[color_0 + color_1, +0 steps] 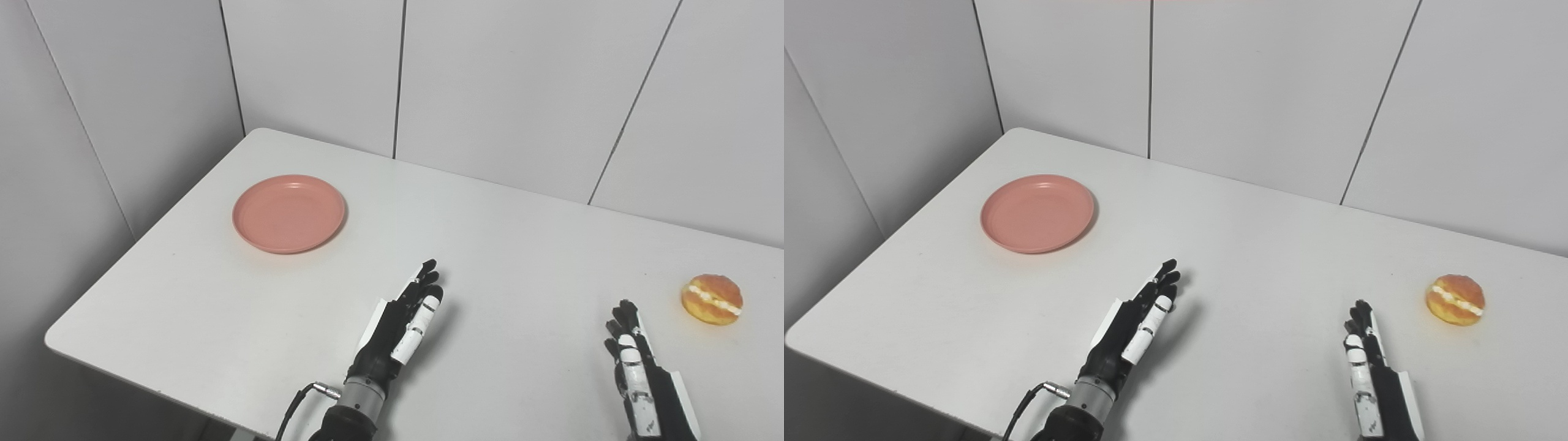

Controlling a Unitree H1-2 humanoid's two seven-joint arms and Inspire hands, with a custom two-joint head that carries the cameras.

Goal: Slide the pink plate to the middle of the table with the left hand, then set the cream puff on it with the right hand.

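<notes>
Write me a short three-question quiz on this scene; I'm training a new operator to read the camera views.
1. True or false: the cream puff already lies on the pink plate.
2. Which hand is nearer the cream puff?
A. left hand
B. right hand
3. Fill in: both hands hold ____.

Key:
1. False; the puff sits on the table, far right, and the plate far left.
2. B
3. nothing; both are open.

One plate, one cream puff, two hands
</notes>
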